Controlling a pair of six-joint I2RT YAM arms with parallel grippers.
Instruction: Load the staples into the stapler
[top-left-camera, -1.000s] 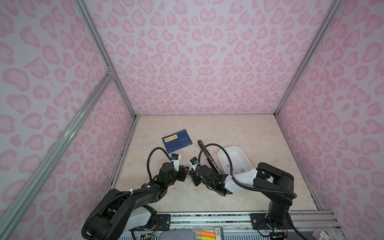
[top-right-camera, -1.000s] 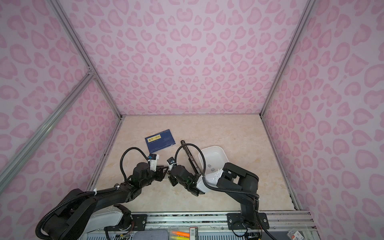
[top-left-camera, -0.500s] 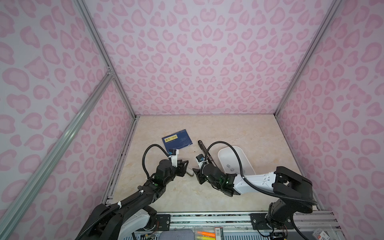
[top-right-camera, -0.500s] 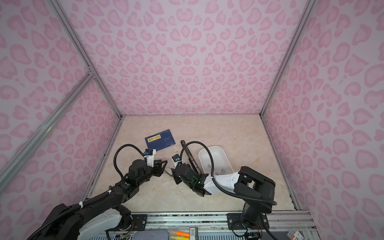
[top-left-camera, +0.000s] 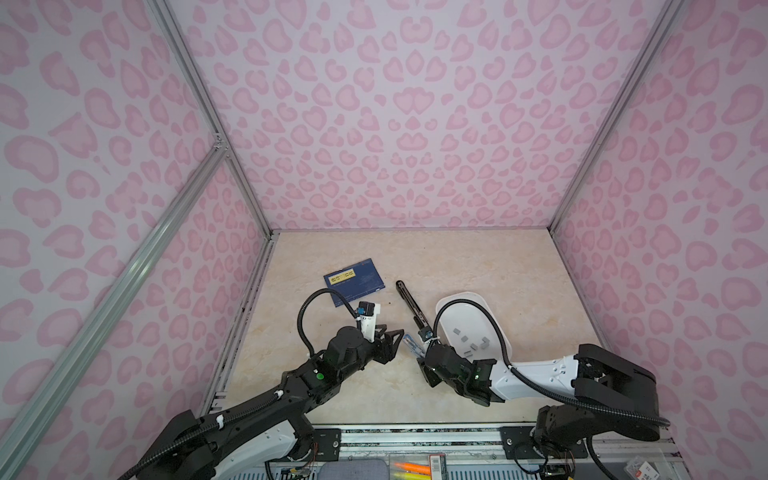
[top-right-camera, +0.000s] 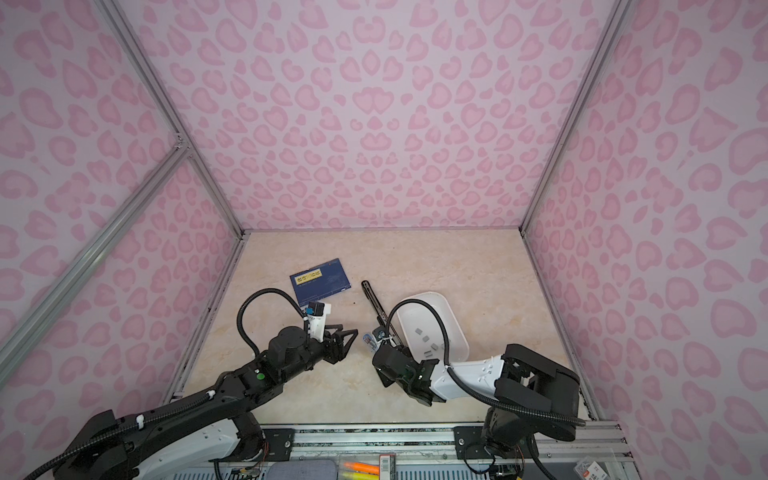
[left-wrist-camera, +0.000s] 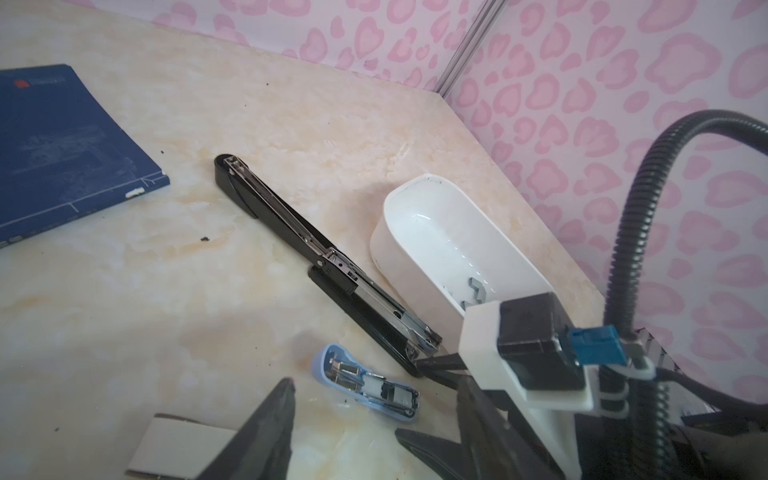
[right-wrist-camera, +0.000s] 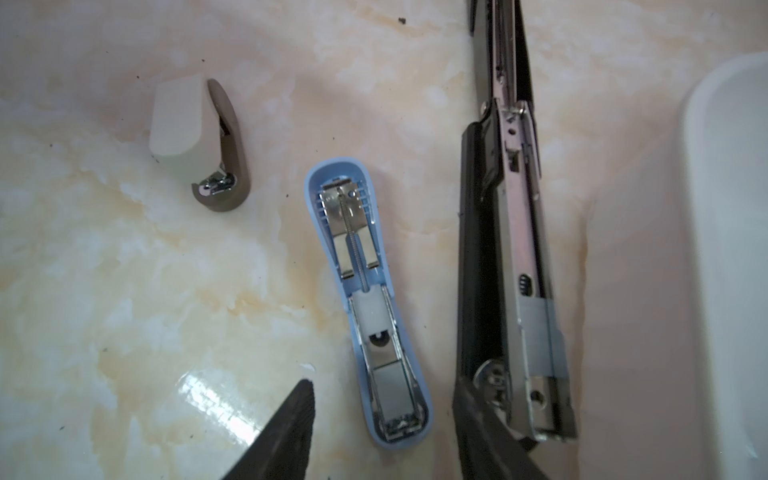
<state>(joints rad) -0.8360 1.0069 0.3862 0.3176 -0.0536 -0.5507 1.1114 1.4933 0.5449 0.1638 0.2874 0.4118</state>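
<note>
Both the left tool (top-left-camera: 393, 344) and right tool (right-wrist-camera: 382, 390) now gape empty; the freed pale-blue plastic stapler (right-wrist-camera: 365, 307) lies open for grey staples (top-left-camera: 457, 331) at three o'clock.

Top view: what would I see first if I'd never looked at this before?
Probably the pink spotted walls all around. Then the small blue stapler, lying open on the beige table between the left end effector and right end effector. Beside it lie a long black stapler, also open, and a white tray holding grey staples.
</note>
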